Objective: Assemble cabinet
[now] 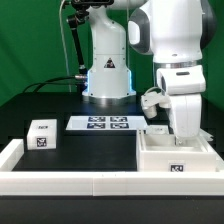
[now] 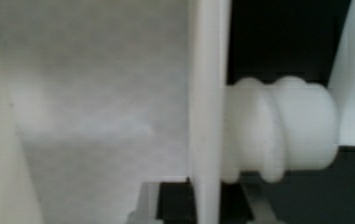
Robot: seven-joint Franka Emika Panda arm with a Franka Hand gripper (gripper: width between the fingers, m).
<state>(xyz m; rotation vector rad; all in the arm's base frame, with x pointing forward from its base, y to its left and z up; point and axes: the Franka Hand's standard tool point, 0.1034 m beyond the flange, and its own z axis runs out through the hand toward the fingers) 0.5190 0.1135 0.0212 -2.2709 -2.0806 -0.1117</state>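
We count one arm [image 1: 165, 40] reaching down over the black worktop [image 1: 90, 150] on the exterior view's right, where one large white cabinet box [image 1: 175, 155], with one tag on its front, sits against the low white rail [image 1: 70, 183]. One marker board [image 1: 100, 123] lies mid-worktop, and one small tagged white block [image 1: 41, 135] sits well apart on the exterior view's left. The tool [image 1: 181, 130] hangs right over the box; it is clenched, though the blurred wrist view shows only one thin white panel edge [image 2: 206, 100] touching one ribbed white knob [image 2: 280, 130].
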